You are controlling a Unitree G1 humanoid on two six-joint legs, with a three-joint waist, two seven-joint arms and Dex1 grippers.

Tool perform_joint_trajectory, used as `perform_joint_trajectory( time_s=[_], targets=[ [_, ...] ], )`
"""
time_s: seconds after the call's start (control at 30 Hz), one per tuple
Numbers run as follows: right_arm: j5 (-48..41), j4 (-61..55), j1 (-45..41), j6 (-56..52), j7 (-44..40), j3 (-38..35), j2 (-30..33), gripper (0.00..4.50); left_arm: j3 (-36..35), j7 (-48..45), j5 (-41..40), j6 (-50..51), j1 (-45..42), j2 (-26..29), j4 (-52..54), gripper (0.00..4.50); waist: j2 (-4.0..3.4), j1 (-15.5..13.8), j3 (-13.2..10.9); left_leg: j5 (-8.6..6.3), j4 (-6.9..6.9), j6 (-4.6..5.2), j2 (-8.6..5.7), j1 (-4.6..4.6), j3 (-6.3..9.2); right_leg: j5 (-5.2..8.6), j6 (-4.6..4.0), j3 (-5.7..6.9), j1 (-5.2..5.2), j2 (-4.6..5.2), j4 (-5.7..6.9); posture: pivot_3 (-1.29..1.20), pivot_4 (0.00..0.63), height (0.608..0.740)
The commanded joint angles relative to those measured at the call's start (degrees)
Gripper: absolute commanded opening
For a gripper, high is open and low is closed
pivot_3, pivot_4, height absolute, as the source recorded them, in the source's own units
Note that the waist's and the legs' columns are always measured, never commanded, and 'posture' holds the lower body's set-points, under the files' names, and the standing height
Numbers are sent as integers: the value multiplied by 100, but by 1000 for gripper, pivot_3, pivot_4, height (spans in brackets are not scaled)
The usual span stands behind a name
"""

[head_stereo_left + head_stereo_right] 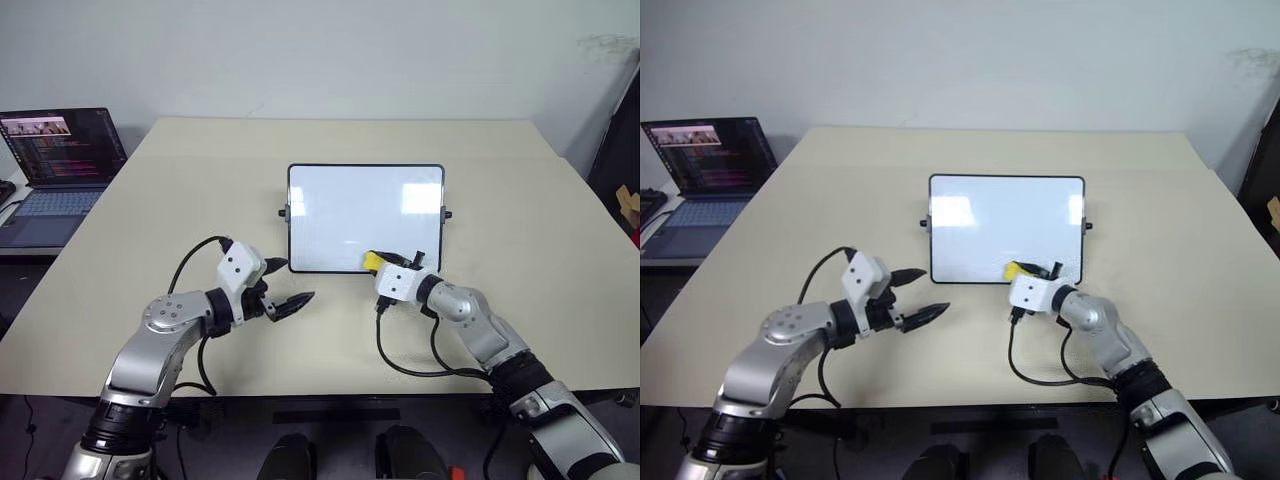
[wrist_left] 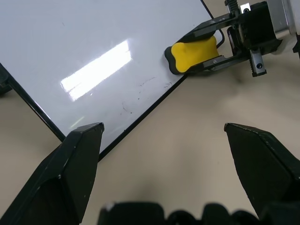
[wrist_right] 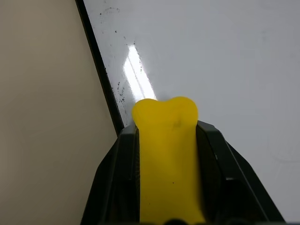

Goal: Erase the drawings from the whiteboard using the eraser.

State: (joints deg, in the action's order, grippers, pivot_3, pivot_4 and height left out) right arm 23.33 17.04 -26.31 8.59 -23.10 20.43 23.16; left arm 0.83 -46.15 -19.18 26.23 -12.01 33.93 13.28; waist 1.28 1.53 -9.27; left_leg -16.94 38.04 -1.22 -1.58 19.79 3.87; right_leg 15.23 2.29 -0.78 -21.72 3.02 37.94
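The whiteboard (image 1: 365,200) stands in the middle of the beige table, glossy white with a thin black frame. The drawings are out of view; near its front edge the board carries just faint grey traces (image 2: 140,91) and dark specks (image 3: 117,89). My right gripper (image 3: 166,131) is shut on the yellow eraser (image 1: 373,261), which rests on the board's front edge, right of the middle. The eraser (image 2: 194,54) points onto the white surface. My left gripper (image 1: 288,284) hangs open over the bare table, just off the board's front left corner, with nothing between its fingers.
An open laptop (image 1: 60,160) stands on a lower side table at the far left. Black cables loop from both wrists onto the table (image 1: 520,200). Small black knobs (image 1: 447,214) stick out at the board's sides. The table's front edge runs close under my arms.
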Motion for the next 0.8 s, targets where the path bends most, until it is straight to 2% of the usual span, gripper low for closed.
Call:
perform_joint_trajectory(
  time_s=[0.03,0.2,0.43,0.6,0.8],
  targets=[
    [-230,-312,154,-311,-26,-360,65,1251,-41,82,-132,155,-160,-21,359,4500,-1,0,-2,0,-1,0,0,1,-1,0,0,0,-2,0,-1,0,150,740],
    [-729,-1447,439,-361,-194,-635,-4,1248,-62,67,-352,508,-306,-35,623,4500,-4,9,-11,-1,-9,-1,0,45,-2,0,-1,-2,-50,0,1,0,150,740],
    [-1369,-2961,1386,-1431,-344,-1462,144,1248,144,-72,-578,786,-689,-28,891,4500,-5,-6,-11,-10,-16,-16,1,123,4,5,6,5,-116,2,-22,0,150,740],
    [-1624,-3578,2003,-2192,-196,-2152,220,1248,586,-454,-623,797,-958,-11,947,4500,-5,-23,-11,-15,-15,-12,-5,142,0,7,10,1,-134,6,-26,0,150,740],
    [-2157,-3909,2357,-3241,211,-3034,-106,1248,1440,-952,-287,403,-1600,-259,579,4500,-8,-1,-13,-16,-13,-10,-4,139,-9,8,10,-6,-137,1,-15,0,150,740]
  ],
)
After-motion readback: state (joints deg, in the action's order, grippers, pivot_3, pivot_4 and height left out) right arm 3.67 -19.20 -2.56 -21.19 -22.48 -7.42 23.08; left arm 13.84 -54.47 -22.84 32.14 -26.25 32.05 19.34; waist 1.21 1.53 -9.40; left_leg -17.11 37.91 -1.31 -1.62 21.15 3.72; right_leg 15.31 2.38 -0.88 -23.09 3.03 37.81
